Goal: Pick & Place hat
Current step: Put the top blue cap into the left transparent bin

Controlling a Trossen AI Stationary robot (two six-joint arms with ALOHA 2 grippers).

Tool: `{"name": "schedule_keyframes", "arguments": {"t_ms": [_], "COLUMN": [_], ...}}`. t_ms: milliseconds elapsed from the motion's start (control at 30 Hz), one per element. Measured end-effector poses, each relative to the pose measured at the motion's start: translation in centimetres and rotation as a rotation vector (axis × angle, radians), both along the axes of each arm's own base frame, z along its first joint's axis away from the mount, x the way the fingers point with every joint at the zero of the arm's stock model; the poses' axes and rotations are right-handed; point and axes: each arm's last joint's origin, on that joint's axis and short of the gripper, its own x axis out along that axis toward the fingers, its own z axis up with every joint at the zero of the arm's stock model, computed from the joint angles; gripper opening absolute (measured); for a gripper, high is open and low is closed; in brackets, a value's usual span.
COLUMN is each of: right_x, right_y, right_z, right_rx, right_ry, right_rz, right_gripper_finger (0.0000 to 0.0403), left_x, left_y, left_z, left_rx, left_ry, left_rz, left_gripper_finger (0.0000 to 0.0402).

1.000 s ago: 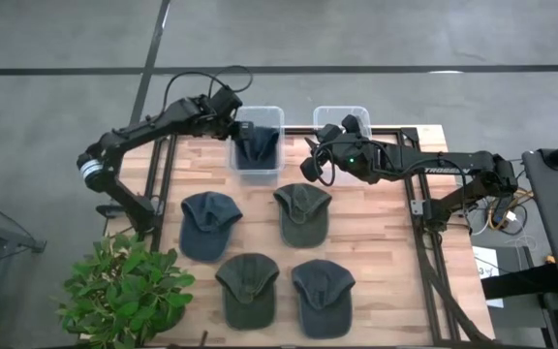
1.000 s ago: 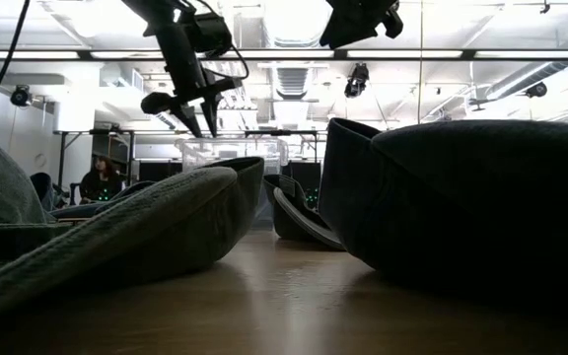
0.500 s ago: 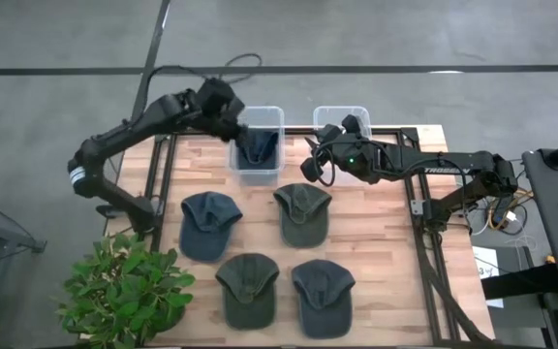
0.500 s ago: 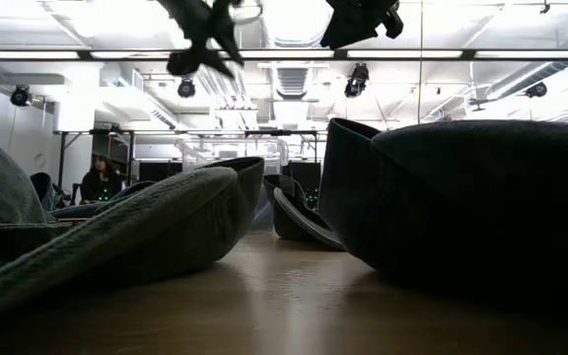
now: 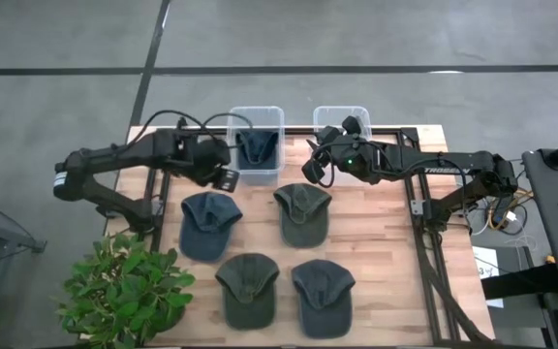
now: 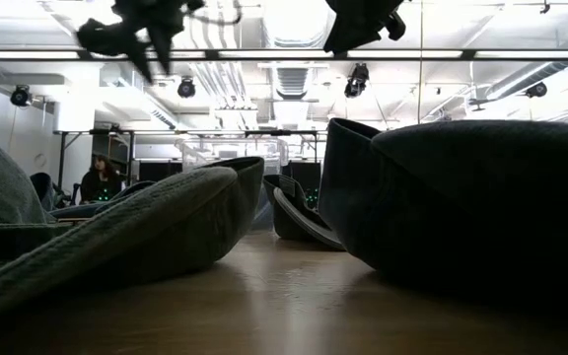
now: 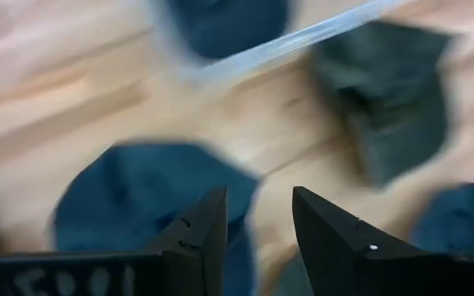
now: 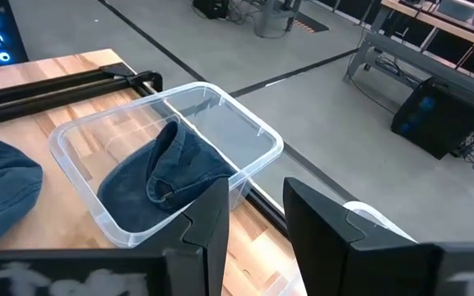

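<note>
Wooden surface [image 5: 376, 247] carries four caps; the blue cap [image 5: 208, 223] lies just below the left gripper [image 5: 227, 178], whose jaws are spread and empty. It looks soft and light, so I'd pinch the stiffer brim. Right gripper [image 5: 310, 167] hovers spread, empty.

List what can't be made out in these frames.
- Low view: the bins are mostly hidden behind the near caps; both pincers are cut off by the top edge.
- Left wrist view: motion blur smears the blue cap and the bin.
- High view: the right bin is partly covered by the right arm, so its contents are unclear.
</note>
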Motion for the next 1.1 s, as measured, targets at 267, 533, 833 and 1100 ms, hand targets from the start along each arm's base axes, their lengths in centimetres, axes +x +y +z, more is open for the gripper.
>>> {"name": "schedule_keyframes", "arguments": {"t_ms": [267,533,833,1100], "right_x": [0.0,-0.1,-0.1,-0.1], "right_y": [0.0,0.0,0.0,0.0], "right_z": [-0.1,-0.1,-0.1,-0.1], "right_rx": [0.005,0.006,0.005,0.005], "right_ry": [0.010,0.013,0.013,0.013], "right_rz": [0.004,0.004,0.004,0.004], "right_gripper_finger": [0.0102,0.0103,0.0103,0.0095], "left_x": [-2.2,-3.6,-5.2,-6.3], "left_y": [-0.4,-1.0,-1.7,-2.0], "left_z": [-3.4,-6.6,-7.7,-9.0], "left_rx": [-0.074,-0.174,-0.279,-0.304], "left_ry": [0.277,0.360,0.367,0.381], "left_rz": [0.105,0.108,0.130,0.165], "left_gripper_finger": [0.0131,0.0131,0.0131,0.0131]}}
